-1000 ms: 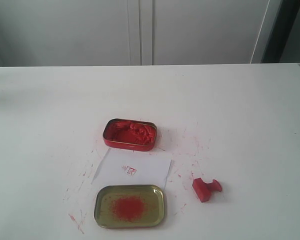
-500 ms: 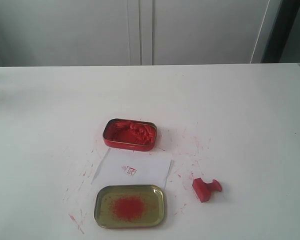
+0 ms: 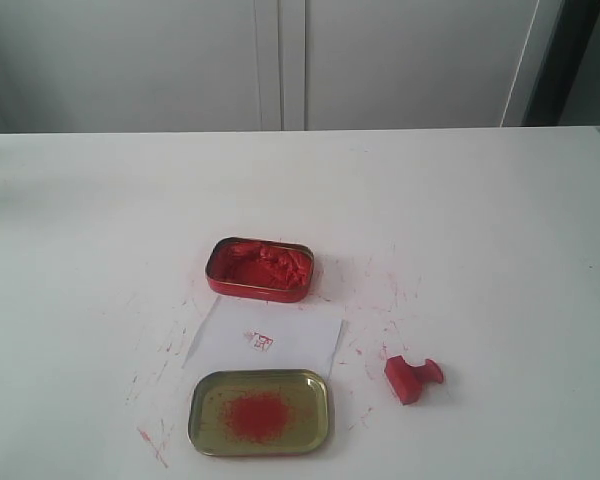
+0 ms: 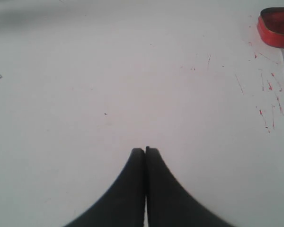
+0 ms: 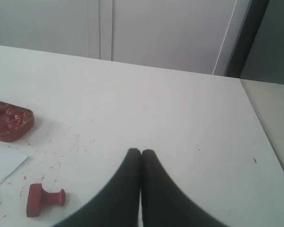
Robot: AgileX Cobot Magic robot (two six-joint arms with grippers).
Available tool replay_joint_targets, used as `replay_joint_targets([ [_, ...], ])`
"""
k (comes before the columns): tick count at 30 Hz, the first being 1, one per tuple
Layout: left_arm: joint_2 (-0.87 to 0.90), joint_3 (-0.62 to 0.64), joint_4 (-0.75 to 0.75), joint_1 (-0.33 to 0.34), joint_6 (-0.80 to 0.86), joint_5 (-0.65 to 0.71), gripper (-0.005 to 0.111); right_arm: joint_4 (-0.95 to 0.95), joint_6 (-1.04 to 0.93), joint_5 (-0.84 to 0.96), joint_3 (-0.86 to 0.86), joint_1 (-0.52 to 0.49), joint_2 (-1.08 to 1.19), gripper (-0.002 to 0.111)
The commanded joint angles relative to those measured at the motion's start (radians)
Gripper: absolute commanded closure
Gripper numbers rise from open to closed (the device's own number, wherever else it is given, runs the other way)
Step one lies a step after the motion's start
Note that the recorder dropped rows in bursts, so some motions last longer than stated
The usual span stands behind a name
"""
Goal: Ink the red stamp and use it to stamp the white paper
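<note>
The red stamp [image 3: 413, 378] lies on its side on the table, right of the white paper [image 3: 265, 340]; it also shows in the right wrist view [image 5: 45, 199]. The paper carries a small red mark and lies between the red ink tin [image 3: 260, 268] and the gold lid [image 3: 260, 412]. My right gripper [image 5: 141, 151] is shut and empty. My left gripper [image 4: 145, 149] is shut and empty over bare table, with the ink tin [image 4: 277, 27] far off at the picture's edge. Neither gripper appears in the exterior view.
Red ink specks dot the tabletop [image 3: 380, 290] around the tins and paper. The gold lid has a red smear in its middle. White cabinet doors [image 3: 280, 60] stand behind the table. The table's right edge [image 5: 260, 127] shows in the right wrist view.
</note>
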Motion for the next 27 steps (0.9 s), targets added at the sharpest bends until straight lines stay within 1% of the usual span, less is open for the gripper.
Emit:
replay_joint_targets([
  [1, -0.005, 0.007, -0.01, 0.003, -0.006, -0.004, 0.107, 0.0, 0.002, -0.075, 0.041, 0.004, -0.046, 0.108],
  [4, -0.005, 0.007, -0.01, 0.003, -0.006, -0.004, 0.107, 0.0, 0.002, -0.133, 0.096, 0.004, -0.086, 0.108],
  [13, -0.005, 0.007, -0.01, 0.003, -0.006, -0.004, 0.107, -0.002, 0.002, -0.154, 0.217, 0.004, -0.091, 0.108],
  [18, -0.005, 0.007, -0.01, 0.003, -0.006, -0.004, 0.107, -0.002, 0.002, -0.229, 0.256, 0.004, -0.091, 0.108],
  [27, -0.005, 0.007, -0.01, 0.003, -0.006, -0.004, 0.107, -0.002, 0.002, -0.24, 0.308, 0.004, -0.091, 0.108],
])
